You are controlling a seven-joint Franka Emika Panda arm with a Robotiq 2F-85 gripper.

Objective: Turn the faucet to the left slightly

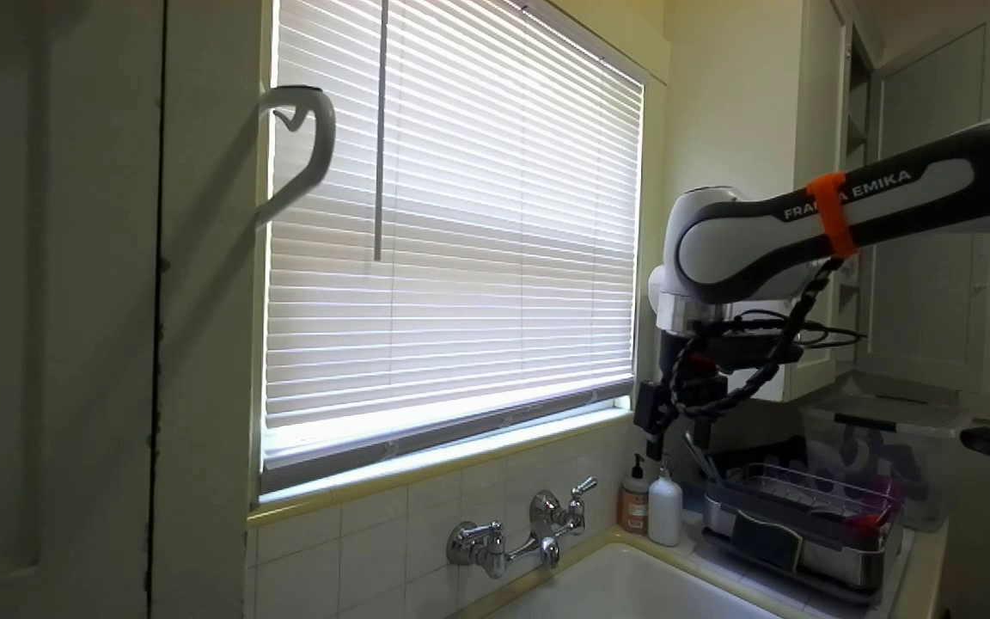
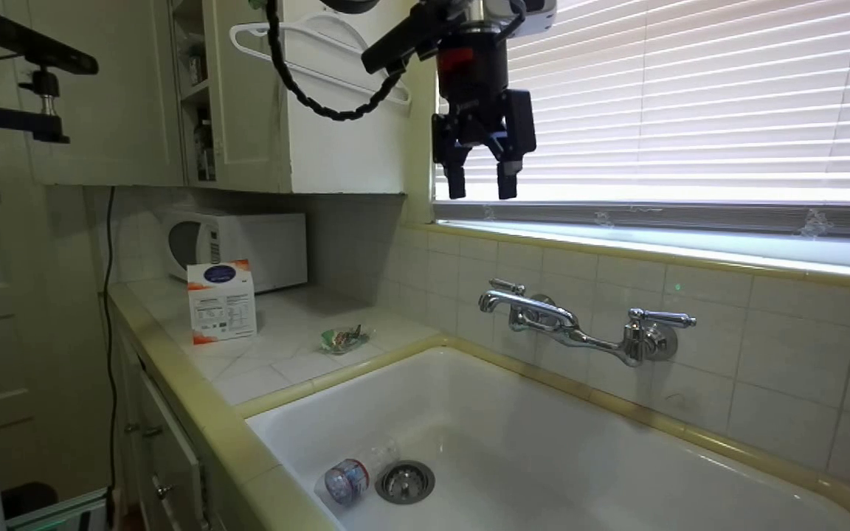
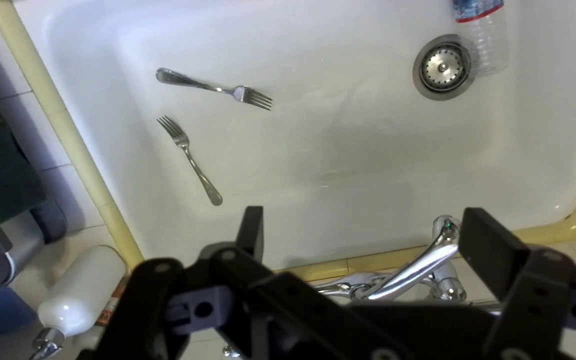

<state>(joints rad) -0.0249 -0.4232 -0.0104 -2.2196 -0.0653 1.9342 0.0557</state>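
The faucet is a chrome tap on the tiled wall above the sink, with a lever handle at each end. It shows in both exterior views (image 1: 495,559) (image 2: 576,335). Its spout is swung over toward the drain side. In the wrist view the spout (image 3: 415,267) runs from the middle toward the right finger, below the gripper; the rest is partly hidden behind the gripper. My gripper (image 3: 360,220) points down, its fingers wide apart with nothing between them. In an exterior view the gripper (image 2: 481,190) hangs above the faucet, in front of the blinds, apart from it.
The white sink (image 2: 617,442) holds a clear plastic bottle (image 2: 347,479) near the drain and two forks (image 3: 193,162). Soap bottles (image 1: 665,511) and a dish rack (image 1: 804,524) stand beside it. Window blinds (image 1: 461,241) are behind the gripper. A box (image 2: 222,302) stands on the counter.
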